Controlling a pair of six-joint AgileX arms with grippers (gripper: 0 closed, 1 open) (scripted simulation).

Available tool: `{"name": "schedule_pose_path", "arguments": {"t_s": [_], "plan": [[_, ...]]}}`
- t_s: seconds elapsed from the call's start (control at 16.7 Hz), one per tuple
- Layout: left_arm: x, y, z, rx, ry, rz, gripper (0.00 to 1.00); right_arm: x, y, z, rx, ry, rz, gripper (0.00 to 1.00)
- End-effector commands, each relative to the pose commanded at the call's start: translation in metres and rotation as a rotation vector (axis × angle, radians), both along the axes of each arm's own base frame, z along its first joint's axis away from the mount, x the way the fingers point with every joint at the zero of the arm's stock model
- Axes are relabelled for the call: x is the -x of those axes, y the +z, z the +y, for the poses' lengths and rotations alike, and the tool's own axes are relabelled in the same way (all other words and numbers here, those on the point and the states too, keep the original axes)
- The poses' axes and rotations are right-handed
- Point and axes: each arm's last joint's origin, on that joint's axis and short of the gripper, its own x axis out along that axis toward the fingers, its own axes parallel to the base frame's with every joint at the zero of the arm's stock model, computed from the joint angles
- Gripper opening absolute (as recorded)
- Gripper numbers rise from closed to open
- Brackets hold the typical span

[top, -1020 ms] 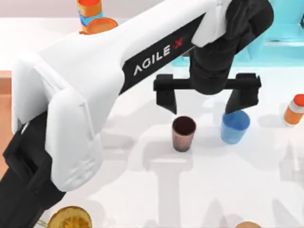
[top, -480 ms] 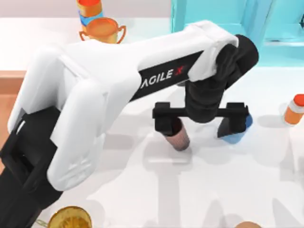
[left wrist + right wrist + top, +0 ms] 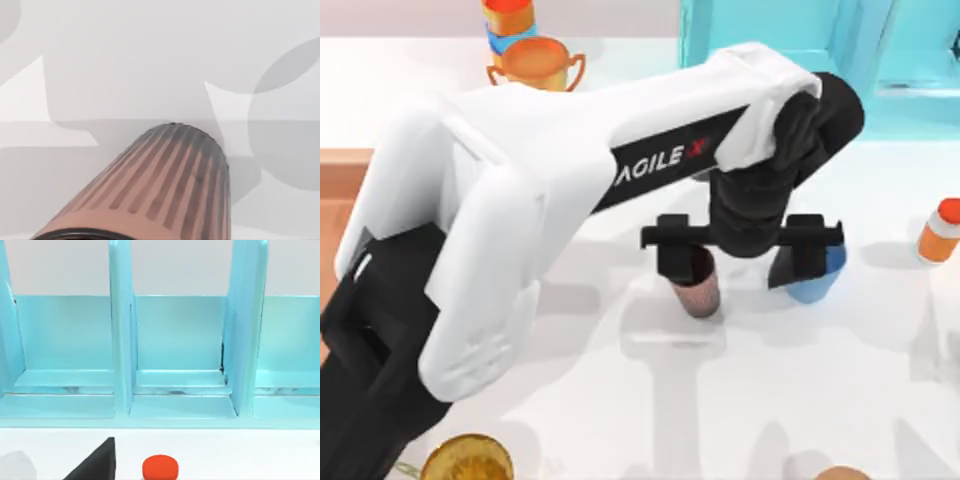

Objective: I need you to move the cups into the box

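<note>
White table (image 3: 650,400) carries brown cup (image 3: 697,290) at one of wide-spread left tool (image 3: 740,262) fingers.

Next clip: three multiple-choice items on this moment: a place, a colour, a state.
1. The light salmon-tan wooden box lies at the top view's: A centre; B left edge; C right edge.
2. The tapered cup nearer the small orange bottle is: A green; B brown; C blue.
3. The left end effector is: A open; B shut on a cup; C shut on nothing.
B: its wall shows at the left border. C: the blue one stands by the bottle. A: its fingers stand wide apart, one at the dark brown ribbed cup, one at the blue.
</note>
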Motion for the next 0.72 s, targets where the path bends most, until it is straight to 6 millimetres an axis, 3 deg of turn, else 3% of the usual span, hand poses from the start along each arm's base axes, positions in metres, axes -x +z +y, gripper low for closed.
{"name": "schedule_pose_path", "arguments": {"t_s": [0.48, 0.72], "plan": [[0.0, 0.0, 0.0, 0.0, 0.0, 0.0, 0.02, 0.0, 0.0, 0.0, 0.0, 0.0, 0.0, 1.0], [0.0, 0.0, 0.0, 0.0, 0.0, 0.0, 0.0, 0.0, 0.0, 0.0, 0.0, 0.0, 0.0, 1.0]]}}
